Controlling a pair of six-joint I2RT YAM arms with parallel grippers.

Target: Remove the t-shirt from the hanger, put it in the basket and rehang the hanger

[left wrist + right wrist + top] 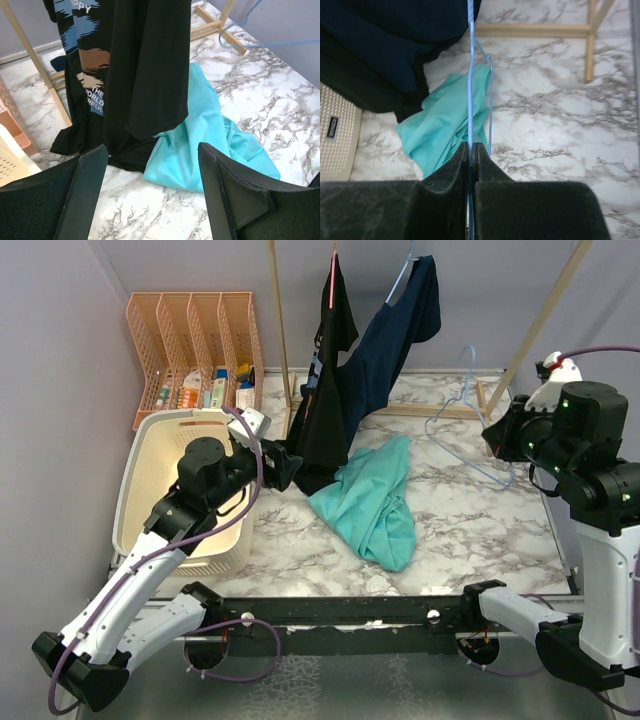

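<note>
Three t-shirts show across the marble table [470, 530], and we take them from the left. Past the peach file organizer [190, 330] and the cream laundry basket [150, 490], the left gripper [288, 462] hovers with its fingers spread wide and nothing between them, pointing at the black t-shirt [325, 410]. That shirt hangs from a red hanger [332, 280] on the wooden rack [280, 320], carries a blue, tan and white print with lettering, and its hem pools on the tabletop. Just to its right a navy t-shirt [385, 350] hangs skewed on its own hanger. Below them lies the teal t-shirt [375, 500], off any hanger, crumpled in a long, folded heap on the marble near the table's middle, its upper edge tucked against the black hem. Further right we see the pale blue hanger [470, 75], a thin bare wire with no cloth on it, held over the table's right side. The right gripper [471, 146] has its fingers pressed together on that wire, pinching it between the pads.
</note>
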